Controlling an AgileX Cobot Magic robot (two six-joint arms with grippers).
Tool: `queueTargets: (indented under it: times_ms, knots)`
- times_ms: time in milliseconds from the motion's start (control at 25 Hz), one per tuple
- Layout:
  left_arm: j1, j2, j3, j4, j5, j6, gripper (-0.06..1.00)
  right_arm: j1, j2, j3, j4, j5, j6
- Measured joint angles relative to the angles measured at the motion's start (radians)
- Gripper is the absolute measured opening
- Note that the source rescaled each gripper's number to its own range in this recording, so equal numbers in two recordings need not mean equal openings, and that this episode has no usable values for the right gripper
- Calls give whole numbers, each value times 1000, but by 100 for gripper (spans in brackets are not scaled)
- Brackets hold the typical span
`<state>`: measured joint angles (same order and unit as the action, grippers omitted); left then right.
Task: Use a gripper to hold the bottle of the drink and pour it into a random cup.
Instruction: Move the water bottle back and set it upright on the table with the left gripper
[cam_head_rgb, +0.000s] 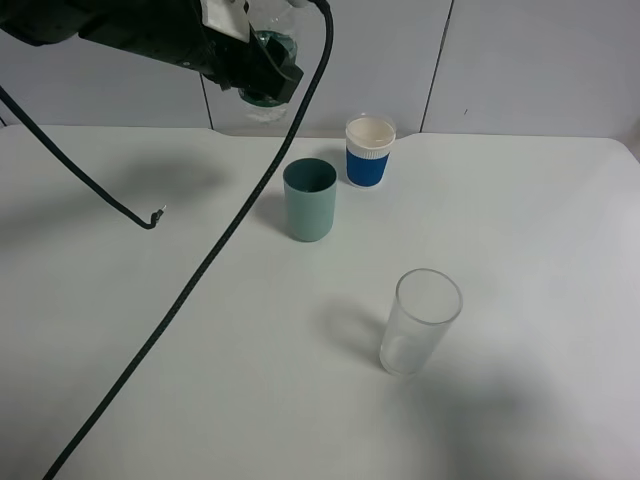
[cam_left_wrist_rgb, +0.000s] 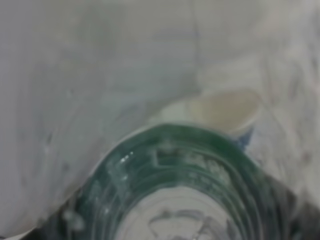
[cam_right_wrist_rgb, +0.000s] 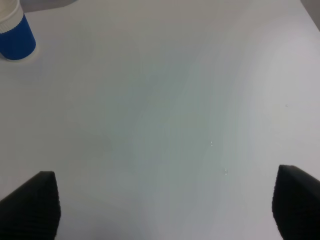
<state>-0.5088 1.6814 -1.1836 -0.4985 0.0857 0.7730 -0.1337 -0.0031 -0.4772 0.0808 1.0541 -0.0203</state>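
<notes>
While the left gripper (cam_head_rgb: 262, 70) is clenched on the bottle (cam_head_rgb: 268, 62) and holds it high above the bench (cam_head_rgb: 520, 250), behind and to the left of the teal cup (cam_head_rgb: 310, 200), the step in hand is the carry toward pouring. Because the wrist view is blurred, the bottle's tilt is hard to judge, though it appears upright. Next, the neck must come over the cup's rim before tilting; the right gripper (cam_right_wrist_rgb: 165, 210) hangs released, holding nothing.

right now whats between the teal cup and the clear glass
Nothing: in the exterior high view, only bare white table separates the teal cup from the clear glass. The black cable passes left of that stretch.
</notes>
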Motion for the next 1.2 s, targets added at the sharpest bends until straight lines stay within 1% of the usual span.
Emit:
queueTargets:
  times_ms: [360, 440, 520, 600, 720, 800, 1000, 1040, 1120, 1200]
  knots:
    - [0, -17, 4, 373, 1, -470, 0, 0, 0, 0, 0, 0, 0]
    - [0, -23, 27, 437, -36, -565, 0, 0, 0, 0, 0, 0, 0]
    - [1, -33, 75, 485, -100, -627, 0, 0, 0, 0, 0, 0, 0]
    - [1, -46, 128, 508, -181, -662, 0, 0, 0, 0, 0, 0, 0]
    - [2, -63, 196, 520, -249, -674, 0, 0, 0, 0, 0, 0, 0]
    - [13, -70, 230, 521, -262, -688, 0, 0, 0, 0, 0, 0, 0]
    - [67, -76, 301, 525, -272, -773, 0, 0, 0, 0, 0, 0, 0]
    - [78, -77, 316, 532, -280, -773, 0, 0, 0, 0, 0, 0, 0]
    - [97, -78, 349, 557, -310, -797, 0, 0, 0, 0, 0, 0, 0]
    - [119, -78, 390, 586, -368, -824, 0, 0, 0, 0, 0, 0, 0]
